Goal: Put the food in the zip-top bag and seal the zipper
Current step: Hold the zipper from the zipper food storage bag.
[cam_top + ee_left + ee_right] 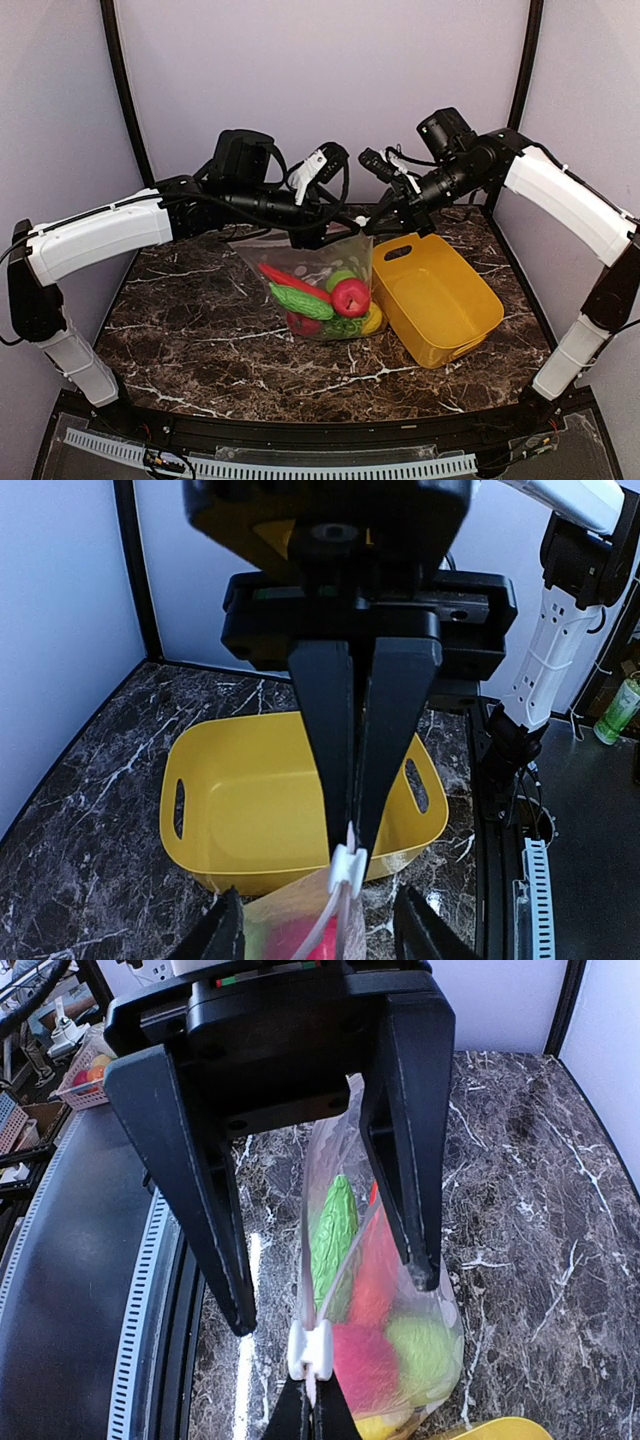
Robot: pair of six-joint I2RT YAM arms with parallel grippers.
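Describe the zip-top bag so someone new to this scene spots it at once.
Start at the middle of the marble table, just left of the yellow tub. The bag stands there, its top pinched in the right gripper. It alone is clear, with red and green toy food showing through.

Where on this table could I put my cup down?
Bare table left of the bag, and along the near edge in front of bag and tub. Crowded in the middle, where bag and tub stand side by side.
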